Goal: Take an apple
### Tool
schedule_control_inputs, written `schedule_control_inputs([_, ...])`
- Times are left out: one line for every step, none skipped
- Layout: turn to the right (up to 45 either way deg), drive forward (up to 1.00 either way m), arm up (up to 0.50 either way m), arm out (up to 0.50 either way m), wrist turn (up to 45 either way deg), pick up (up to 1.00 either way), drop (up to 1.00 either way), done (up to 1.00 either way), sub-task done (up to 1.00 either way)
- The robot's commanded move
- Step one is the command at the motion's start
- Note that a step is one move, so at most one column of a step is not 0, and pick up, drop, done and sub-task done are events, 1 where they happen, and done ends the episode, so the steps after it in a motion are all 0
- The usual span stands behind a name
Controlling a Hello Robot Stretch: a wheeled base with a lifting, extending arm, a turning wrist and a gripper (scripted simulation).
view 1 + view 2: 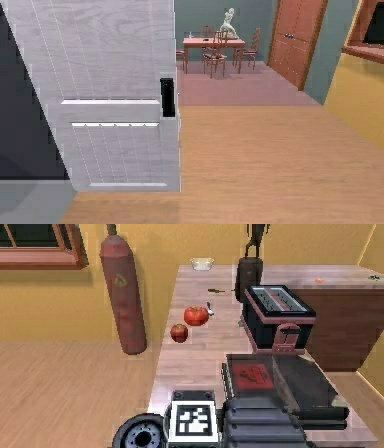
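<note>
While the claw (pixel 140 434) sits at the arm side view's bottom edge, you cannot tell whether it holds anything. You find the dark red apple (pixel 179 332) on the surface (pixel 200 364), just beside a larger red fruit (pixel 196 314), left of the toaster (pixel 275 309).

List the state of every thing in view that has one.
wooden door, shut
toaster, upright on the counter
bright red fruit, resting on the counter
darker red fruit, resting near the counter's edge
red bag, upright beside the counter
tool, cannot tell whether it holds anything
</note>
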Motion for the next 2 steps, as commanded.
schedule_control_inputs([0.0, 0.0, 0.0, 0.42, 0.0, 0.0, 0.0, 0.0, 0.0])
schedule_control_inputs([0.0, 0.0, 0.0, 0.0, 45.0, 0.0, 0.0, 0.0, 0.0])
